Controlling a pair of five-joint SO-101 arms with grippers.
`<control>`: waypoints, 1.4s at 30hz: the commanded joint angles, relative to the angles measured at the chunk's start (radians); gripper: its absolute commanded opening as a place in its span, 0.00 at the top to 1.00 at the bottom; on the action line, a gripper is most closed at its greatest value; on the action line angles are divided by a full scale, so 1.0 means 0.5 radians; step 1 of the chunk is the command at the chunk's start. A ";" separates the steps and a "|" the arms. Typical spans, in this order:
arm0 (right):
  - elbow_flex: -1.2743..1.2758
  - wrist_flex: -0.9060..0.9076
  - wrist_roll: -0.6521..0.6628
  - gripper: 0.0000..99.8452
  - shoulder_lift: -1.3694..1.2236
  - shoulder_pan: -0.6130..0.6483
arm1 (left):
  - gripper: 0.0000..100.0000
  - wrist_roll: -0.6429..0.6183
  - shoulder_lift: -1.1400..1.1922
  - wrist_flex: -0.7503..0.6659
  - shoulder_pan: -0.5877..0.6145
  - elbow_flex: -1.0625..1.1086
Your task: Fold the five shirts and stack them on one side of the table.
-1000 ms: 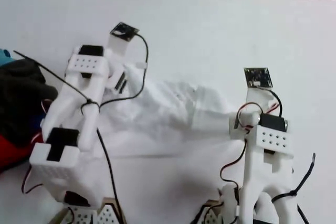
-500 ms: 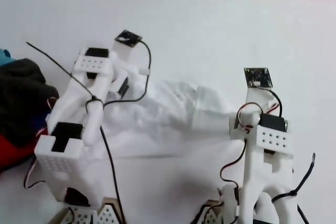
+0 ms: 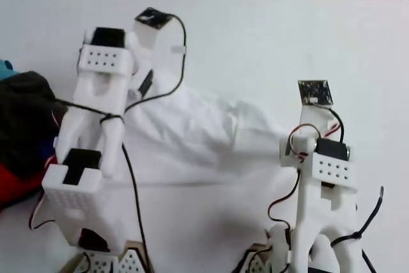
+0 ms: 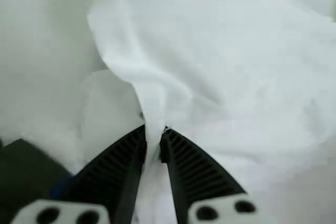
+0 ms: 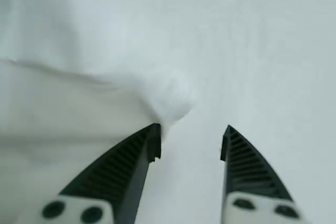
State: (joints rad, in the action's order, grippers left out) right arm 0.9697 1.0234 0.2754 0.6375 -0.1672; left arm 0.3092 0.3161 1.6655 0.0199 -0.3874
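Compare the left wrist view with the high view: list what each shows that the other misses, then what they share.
The left wrist view adds the close-up grip: the left gripper shut on a raised fold of the shirt.

The high view adds the left arm and right arm from above, and the shirt's full spread between them.

Shared: the white shirt on the white table, and apparently the dark pile of clothes beside the left arm.
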 commanded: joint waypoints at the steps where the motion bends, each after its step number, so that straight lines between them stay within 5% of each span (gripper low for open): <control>1: -0.037 -0.084 -0.058 0.81 0.054 0.002 | 0.97 0.006 -0.028 0.249 0.052 -0.265; 9: -0.448 0.207 -0.264 0.80 -0.158 0.333 | 0.97 0.258 -0.396 0.242 0.454 0.023; 14: -0.540 0.198 -0.046 0.80 -0.388 0.643 | 0.97 0.476 -0.614 0.212 0.525 0.499; 21: -0.647 0.143 0.071 0.69 -0.572 1.103 | 0.86 0.473 -0.617 -0.064 0.605 0.812; 26: -0.660 0.026 0.071 0.69 -0.707 1.355 | 0.98 0.473 -0.620 -0.086 0.687 0.812; 31: -0.681 0.035 0.071 0.69 -0.766 1.610 | 0.97 0.470 -0.623 -0.074 0.703 0.821; 42: -0.694 -0.358 0.071 0.69 -1.158 1.616 | 0.97 0.356 -0.626 -0.068 0.700 0.821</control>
State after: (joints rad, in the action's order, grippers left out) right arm 0.6659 0.9160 0.3046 0.0913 0.6720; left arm 0.4902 0.0629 1.6333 0.3621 0.0253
